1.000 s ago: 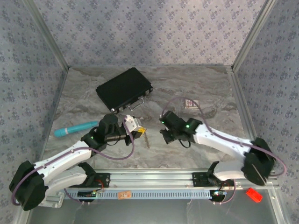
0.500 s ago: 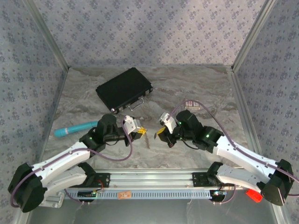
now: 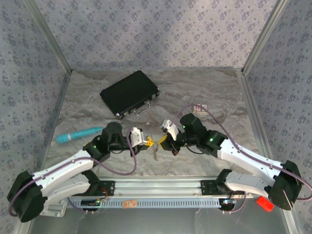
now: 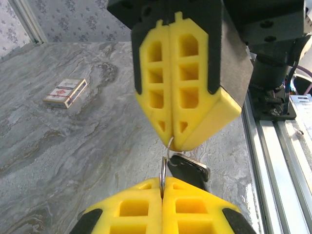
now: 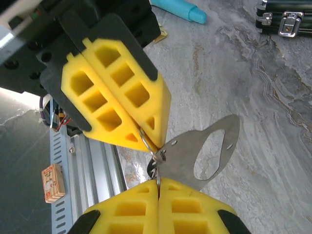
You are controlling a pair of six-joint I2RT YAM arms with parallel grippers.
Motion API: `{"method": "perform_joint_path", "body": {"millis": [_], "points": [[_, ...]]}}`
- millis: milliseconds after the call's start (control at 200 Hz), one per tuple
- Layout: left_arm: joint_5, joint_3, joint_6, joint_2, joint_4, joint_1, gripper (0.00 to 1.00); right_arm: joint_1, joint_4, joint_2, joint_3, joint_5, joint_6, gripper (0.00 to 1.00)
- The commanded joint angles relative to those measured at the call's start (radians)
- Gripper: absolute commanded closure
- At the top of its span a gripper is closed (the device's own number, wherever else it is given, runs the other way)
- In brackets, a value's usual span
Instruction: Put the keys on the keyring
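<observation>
From overhead I see the left gripper (image 3: pixel 146 141) and the right gripper (image 3: pixel 164 140) tip to tip above the grey marbled surface (image 3: pixel 209 83), near its front edge. Both have their yellow fingers pressed together on separate thin silver wire rings (image 4: pixel 162 174), which are held in the air between them. On the left wrist camera the left gripper (image 4: pixel 163 187) pinches its ring edge-on at the bottom, while the right gripper (image 4: pixel 170 139) nips a separate fine loop from above. A black-headed key (image 4: pixel 188 168) hangs just behind the ring. On the right wrist camera the two grippers meet at the rings (image 5: pixel 157 157), and a flat silver metal piece with a large oval cut-out (image 5: pixel 178 151) juts out from them, tilted. Farther back lie a black rectangular hard case (image 3: pixel 129 92), a teal plastic cylinder (image 3: pixel 78 135) and a small flat card box (image 3: pixel 199 108), all well apart from the grippers.
</observation>
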Motion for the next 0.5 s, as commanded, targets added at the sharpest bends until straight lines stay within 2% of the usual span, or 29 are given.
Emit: {"method": "perform_joint_path", "body": {"millis": [0,495], "points": [[0.028,-0.001,0.055,-0.020,0.036,-0.007,1.00,-0.003,0.039,-0.004,0.030,-0.031,0.001,1.00],[0.031,0.004,0.039,-0.018,0.041,-0.007,1.00,0.002,0.072,-0.001,0.012,0.074,0.014,1.00]]}}
